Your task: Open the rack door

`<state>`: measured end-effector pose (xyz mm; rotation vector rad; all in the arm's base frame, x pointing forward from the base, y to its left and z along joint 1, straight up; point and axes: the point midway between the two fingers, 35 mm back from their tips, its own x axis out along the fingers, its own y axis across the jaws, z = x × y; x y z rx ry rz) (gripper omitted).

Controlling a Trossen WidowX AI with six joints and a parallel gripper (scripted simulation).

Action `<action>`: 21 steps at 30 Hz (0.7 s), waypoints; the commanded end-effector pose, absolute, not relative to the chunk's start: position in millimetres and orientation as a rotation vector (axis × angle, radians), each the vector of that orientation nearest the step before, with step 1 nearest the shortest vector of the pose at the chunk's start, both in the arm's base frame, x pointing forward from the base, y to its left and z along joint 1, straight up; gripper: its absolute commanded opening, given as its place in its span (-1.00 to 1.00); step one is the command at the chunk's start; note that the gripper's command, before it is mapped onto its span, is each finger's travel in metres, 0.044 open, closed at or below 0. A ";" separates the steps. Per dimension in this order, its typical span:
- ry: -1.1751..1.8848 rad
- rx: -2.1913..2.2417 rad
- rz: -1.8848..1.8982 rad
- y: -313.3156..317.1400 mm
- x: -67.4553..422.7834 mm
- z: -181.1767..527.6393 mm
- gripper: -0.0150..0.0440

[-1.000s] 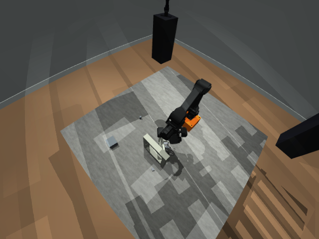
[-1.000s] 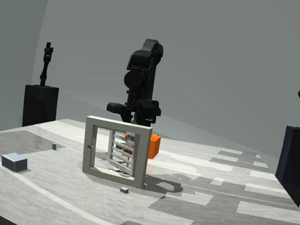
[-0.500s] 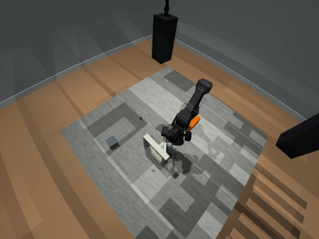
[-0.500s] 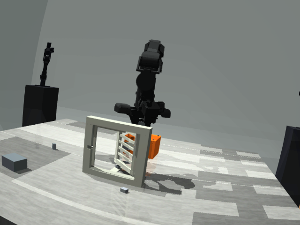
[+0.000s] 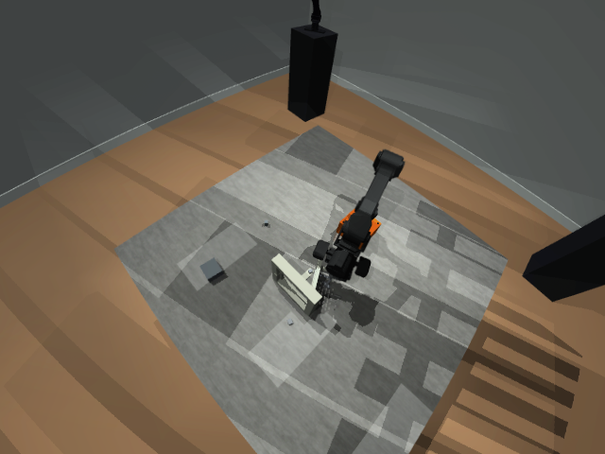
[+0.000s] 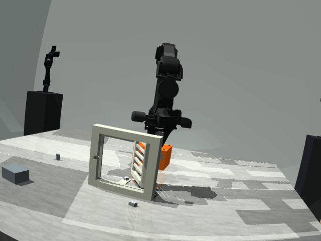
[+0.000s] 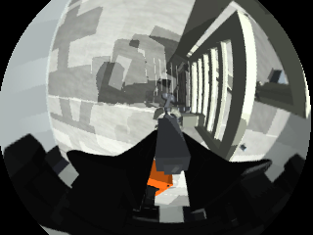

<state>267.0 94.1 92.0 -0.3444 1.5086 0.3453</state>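
The cream frame [image 5: 299, 278] [image 6: 153, 168] stands upright on the table. Its slatted door [image 6: 136, 177] [image 7: 249, 64] is swung well open toward the arm's side; the exact angle cannot be told. My gripper [image 6: 159, 134] [image 7: 168, 133] is shut on the door's dark grey upright handle [image 7: 171, 149], which runs between the two black fingers in the wrist view. The gripper points down beside the door's free edge. How far the handle is turned cannot be told. In the top view the fingertips are hidden under the gripper body.
A grey block [image 5: 211, 270] [image 6: 15, 173] and a small grey piece [image 5: 266, 224] [image 6: 57, 156] lie beyond the frame's latch side. Another piece [image 5: 290, 322] [image 6: 133, 203] lies before the frame, and one [image 5: 310, 270] [image 6: 126, 178] behind it. The orange base [image 6: 167, 155] [image 7: 160, 178] is close behind.
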 end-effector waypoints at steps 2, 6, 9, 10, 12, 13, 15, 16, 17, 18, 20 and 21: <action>1.517 -0.270 0.273 101.9 267.0 91.3 -0.44; 1.523 -0.224 0.229 109.2 266.4 91.3 -0.44; 1.526 -0.189 0.197 114.6 266.3 91.4 -0.44; 1.527 -0.178 0.186 116.5 266.3 91.4 -0.44; 1.529 -0.155 0.165 120.0 266.4 91.5 -0.44; 1.530 -0.144 0.154 121.9 266.5 91.5 -0.44; 1.531 -0.118 0.130 125.9 266.8 91.6 -0.44; 1.532 -0.106 0.118 127.9 267.0 91.7 -0.44; 1.533 -0.093 0.107 129.9 267.2 91.7 -0.44; 1.533 -0.081 0.095 131.8 267.5 91.8 -0.44; 1.534 -0.056 0.072 135.7 268.1 91.9 -0.44; 1.535 -0.043 0.060 137.7 268.4 91.9 -0.44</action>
